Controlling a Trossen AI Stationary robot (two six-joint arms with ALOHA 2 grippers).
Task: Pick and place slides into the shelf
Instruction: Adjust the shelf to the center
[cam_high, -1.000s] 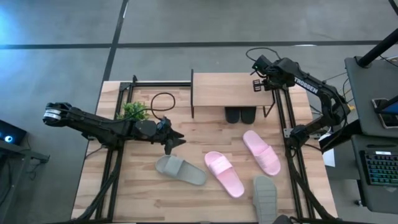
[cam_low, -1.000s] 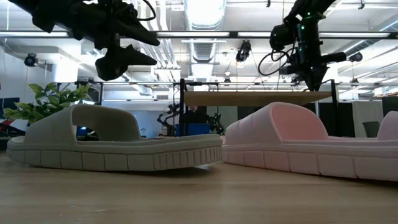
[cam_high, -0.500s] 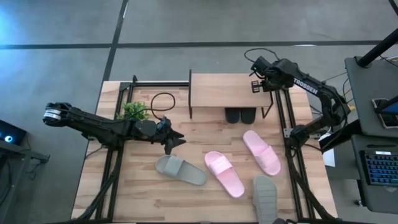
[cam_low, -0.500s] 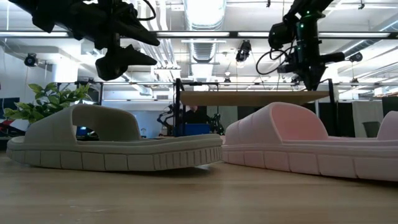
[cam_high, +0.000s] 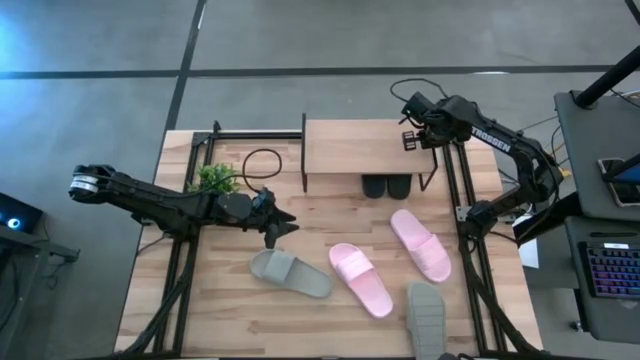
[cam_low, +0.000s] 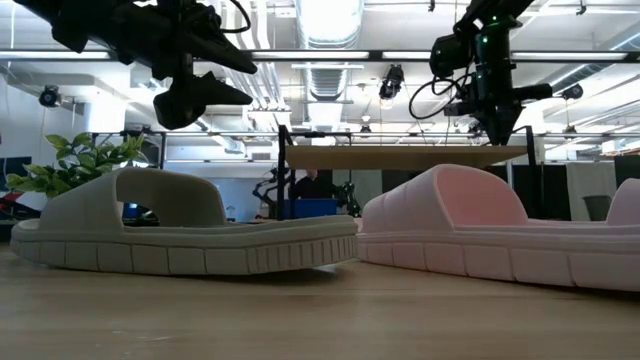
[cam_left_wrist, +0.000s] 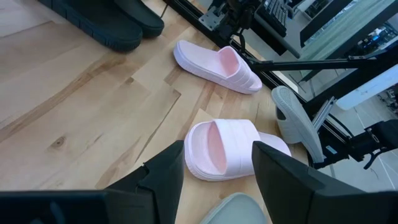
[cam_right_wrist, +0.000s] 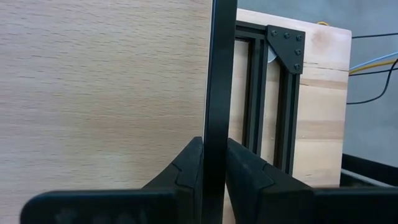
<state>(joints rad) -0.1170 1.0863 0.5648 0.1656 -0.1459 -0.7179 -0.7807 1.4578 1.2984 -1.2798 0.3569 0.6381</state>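
The shelf (cam_high: 365, 147), a light plank on thin black legs, stands at the table's far edge, with the black slides (cam_high: 385, 185) under it. My right gripper (cam_high: 412, 138) is shut at the shelf's right end. My left gripper (cam_high: 281, 228) hangs open above the table, left of centre. In its wrist view the left gripper (cam_left_wrist: 214, 177) looks down on a pink slide (cam_left_wrist: 225, 148). On the table lie a grey slide (cam_high: 290, 272), two pink slides (cam_high: 360, 279) (cam_high: 420, 244) and another grey slide (cam_high: 425, 318) at the near edge. My right gripper pinches the thin black metal edge bar (cam_right_wrist: 215, 93) at the right end of the shelf's top between its two fingers (cam_right_wrist: 189, 168). It comes from above, pointing down, with the bar running between the fingers. The shelf stays upright, its plank (cam_low: 400, 157) level.
A small green plant (cam_high: 214, 178) and a black cable loop (cam_high: 262, 163) sit left of the shelf. Black metal rails (cam_high: 455, 190) run along the table on both sides. Bare wood lies between the shelf and the loose slides.
My right gripper has moved slightly toward the table's left edge, still shut on the shelf. The shelf has slid along with it, a little to the left. My left arm has kept still.
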